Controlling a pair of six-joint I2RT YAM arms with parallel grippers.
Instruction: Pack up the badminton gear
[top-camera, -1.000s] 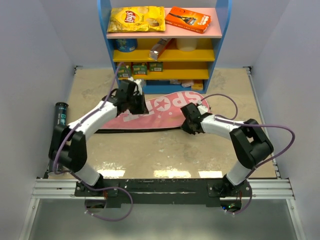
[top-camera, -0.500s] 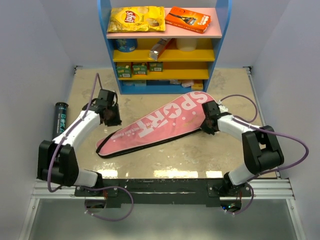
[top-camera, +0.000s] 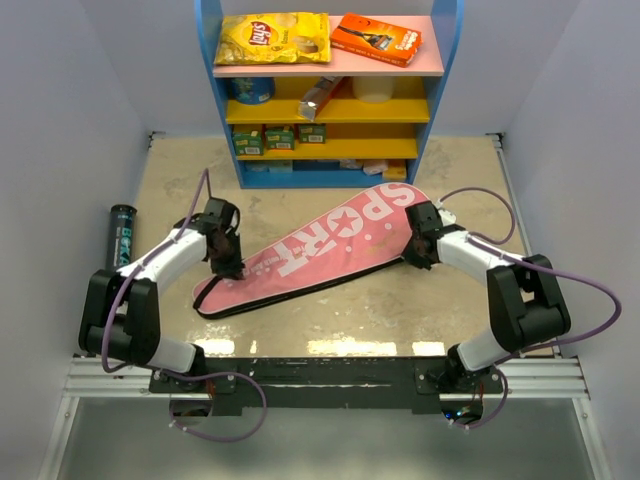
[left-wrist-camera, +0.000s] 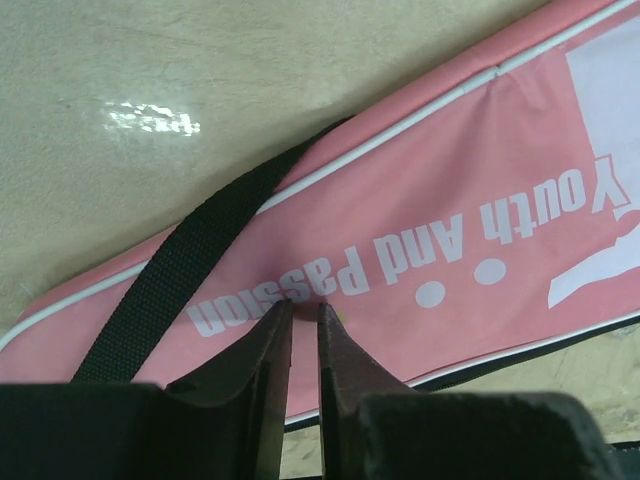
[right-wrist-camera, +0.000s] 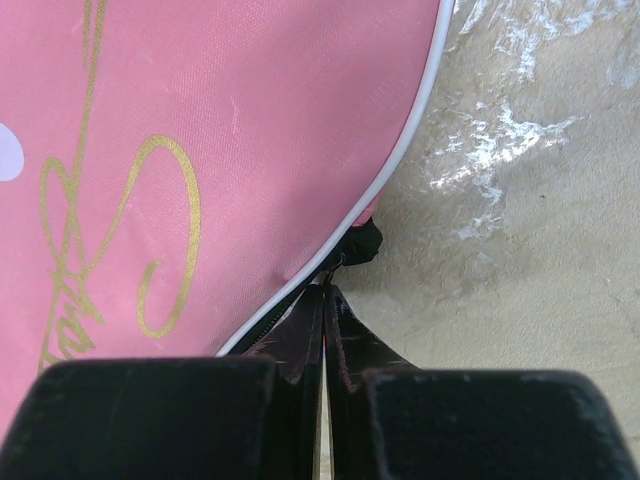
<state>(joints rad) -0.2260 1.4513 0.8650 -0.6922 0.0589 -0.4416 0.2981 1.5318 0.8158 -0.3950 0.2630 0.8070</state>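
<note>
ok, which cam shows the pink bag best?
Top external: the whole pink bag with its SPORT lettering. Left wrist shows only its narrow end and black strap; right wrist only a piped edge with gold script.

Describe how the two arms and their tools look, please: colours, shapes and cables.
The left arm and right arm have white tubular links between bulky black joints. A thin purple cable loops along each. The left tool and right tool each have two black fingers tapering to narrow tips.
</note>
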